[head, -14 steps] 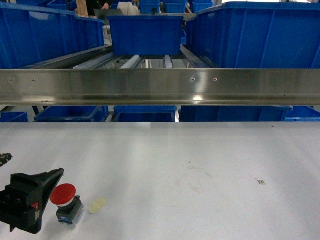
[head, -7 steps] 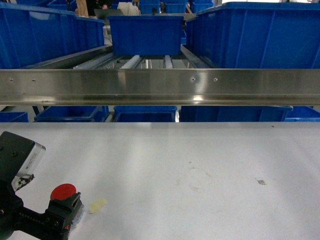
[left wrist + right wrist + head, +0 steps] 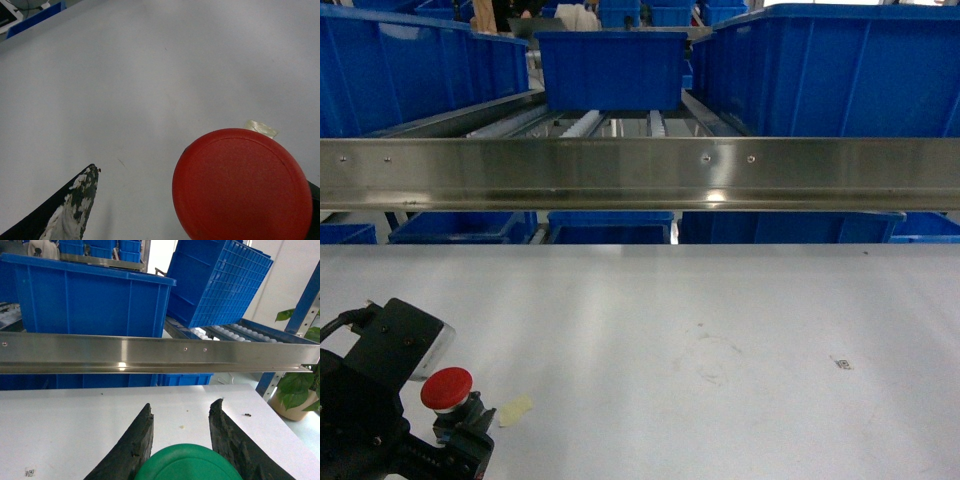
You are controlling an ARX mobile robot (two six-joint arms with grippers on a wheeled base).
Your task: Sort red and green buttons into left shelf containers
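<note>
A red button (image 3: 447, 387) with a mushroom cap stands on the white table (image 3: 700, 300) at the lower left. My left gripper (image 3: 462, 448) is around its base. In the left wrist view the red cap (image 3: 242, 185) sits close against the right jaw, and a wide gap separates it from the left finger (image 3: 70, 210), so this gripper is open. My right gripper (image 3: 181, 412) is out of the head view. It is shut on a green button (image 3: 187, 465) whose cap fills the space between its black fingers. Blue containers (image 3: 410, 65) stand on the shelf at the back left.
A steel shelf rail (image 3: 640, 172) runs across the view above the table's far edge. More blue bins (image 3: 610, 65) stand behind it, and a large one (image 3: 830, 70) on the right. A pale-yellow scrap (image 3: 515, 410) lies just right of the red button.
My left gripper has come from the button's left side to straddle its base. The wrist has come down behind the cap. The red button has hardly shifted.
</note>
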